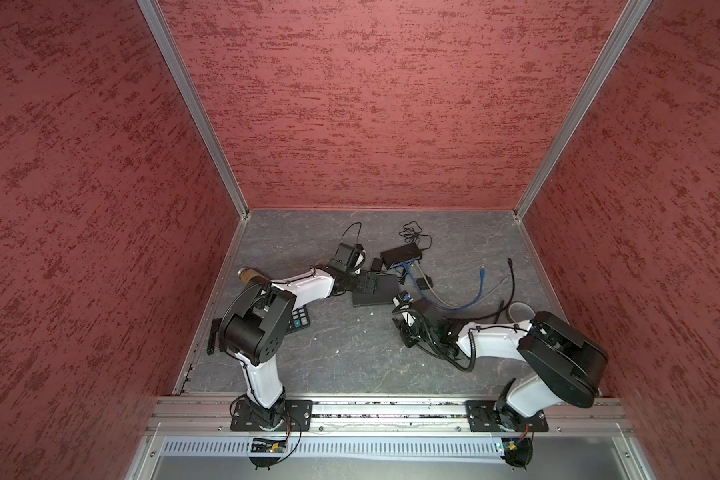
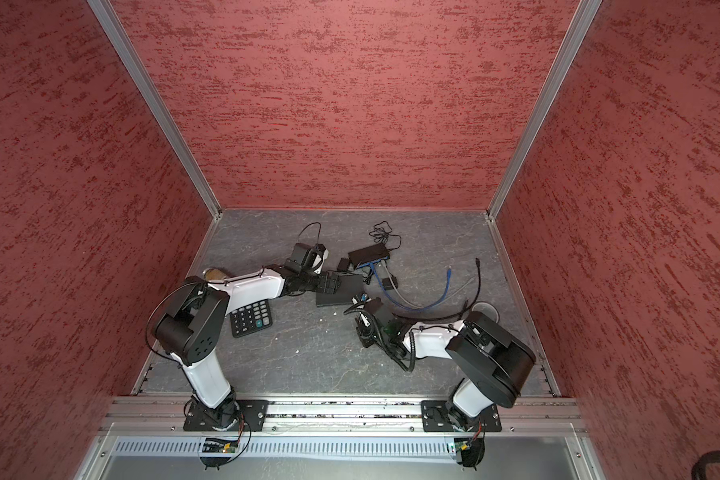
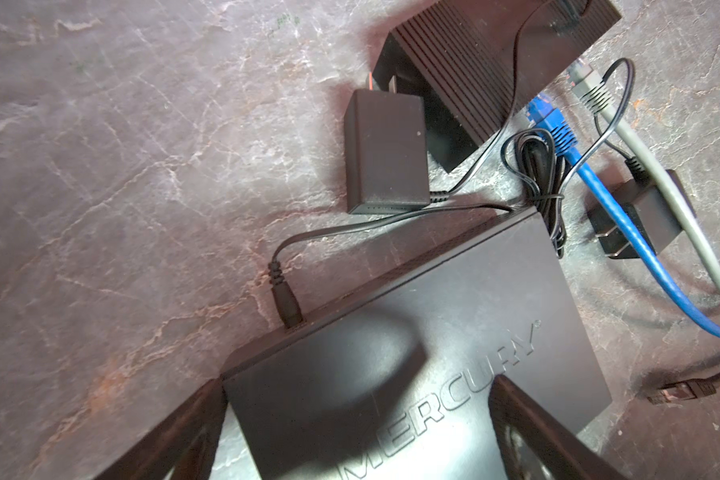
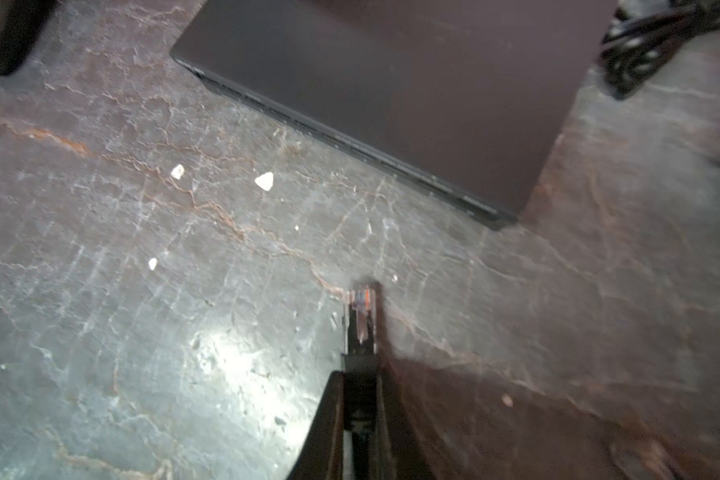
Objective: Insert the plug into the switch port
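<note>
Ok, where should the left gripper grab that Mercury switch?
Probably the end nearest the left arm, from above, jaws across front and back. The switch lies flat, its power cable enters the back just a little further along, and the plug needs the front.

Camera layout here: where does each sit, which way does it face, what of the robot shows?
Top views: stereo head high above the base rail, looking down onto the table; left arm and right arm show.
Left wrist: on left arm, faces the Mercury switch; fingers of left hand show.
Right wrist: on right arm, faces table and switch edge; right hand grips the plug.
Shared: all four show the Mercury switch.
</note>
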Motion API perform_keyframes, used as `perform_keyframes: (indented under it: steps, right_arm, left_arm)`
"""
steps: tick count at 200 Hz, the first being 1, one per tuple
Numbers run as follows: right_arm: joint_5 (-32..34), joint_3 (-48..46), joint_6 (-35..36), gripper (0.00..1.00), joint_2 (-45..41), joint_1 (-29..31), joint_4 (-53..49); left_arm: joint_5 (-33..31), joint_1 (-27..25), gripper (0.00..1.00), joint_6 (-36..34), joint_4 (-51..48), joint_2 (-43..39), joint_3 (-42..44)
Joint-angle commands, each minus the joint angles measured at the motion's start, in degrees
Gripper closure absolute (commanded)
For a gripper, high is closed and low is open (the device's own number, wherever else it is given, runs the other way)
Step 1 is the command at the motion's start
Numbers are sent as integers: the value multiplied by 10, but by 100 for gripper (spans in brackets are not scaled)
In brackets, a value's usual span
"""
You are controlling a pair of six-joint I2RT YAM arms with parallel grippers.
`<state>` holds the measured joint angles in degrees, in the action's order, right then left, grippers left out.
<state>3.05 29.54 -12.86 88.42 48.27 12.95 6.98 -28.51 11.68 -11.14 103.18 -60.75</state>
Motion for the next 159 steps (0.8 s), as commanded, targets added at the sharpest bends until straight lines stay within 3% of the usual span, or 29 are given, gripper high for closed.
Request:
perform_keyframes:
  steps: [1, 87, 159]
  right_arm:
    - [74, -14, 13, 96, -20, 9, 41]
    - [133, -11, 26, 95, -10, 17, 54]
    - [126, 21, 33, 95, 15, 17, 38]
  left_arm:
    - [-6, 3, 1, -5, -8, -4, -17]
    - [-6, 2, 1, 1, -2, 64, -81]
    - [2, -7, 1, 15, 0, 55, -36]
